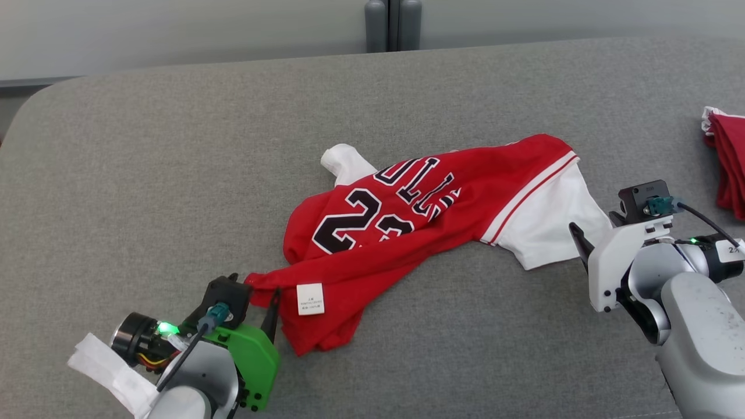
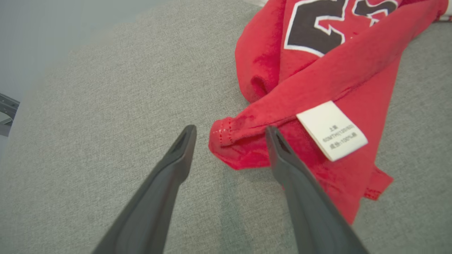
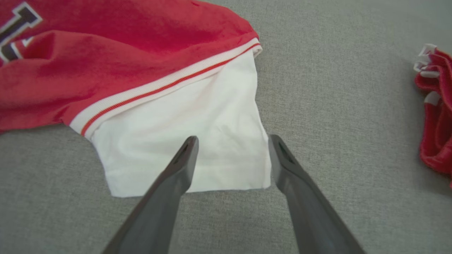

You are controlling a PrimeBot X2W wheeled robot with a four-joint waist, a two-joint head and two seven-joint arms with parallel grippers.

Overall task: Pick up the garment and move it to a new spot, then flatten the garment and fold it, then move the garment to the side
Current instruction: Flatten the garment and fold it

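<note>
The garment [image 1: 430, 215] is a red jersey with black numbers and white sleeves, lying crumpled in the middle of the grey surface. A white care label [image 1: 310, 299] shows near its lower left corner. My left gripper [image 1: 262, 299] is open at that red corner [image 2: 226, 141], which lies between the fingers [image 2: 176, 158]. My right gripper [image 1: 588, 247] is open over the edge of the white sleeve [image 3: 197, 141], its fingers [image 3: 286, 162] astride the sleeve's lower right corner. The sleeve [image 1: 547, 227] lies flat.
A second red and white cloth [image 1: 727, 163] lies bunched at the right edge, also in the right wrist view [image 3: 436, 113]. The grey padded surface [image 1: 174, 174] has a rounded corner at the far left. A grey post [image 1: 393, 23] stands behind it.
</note>
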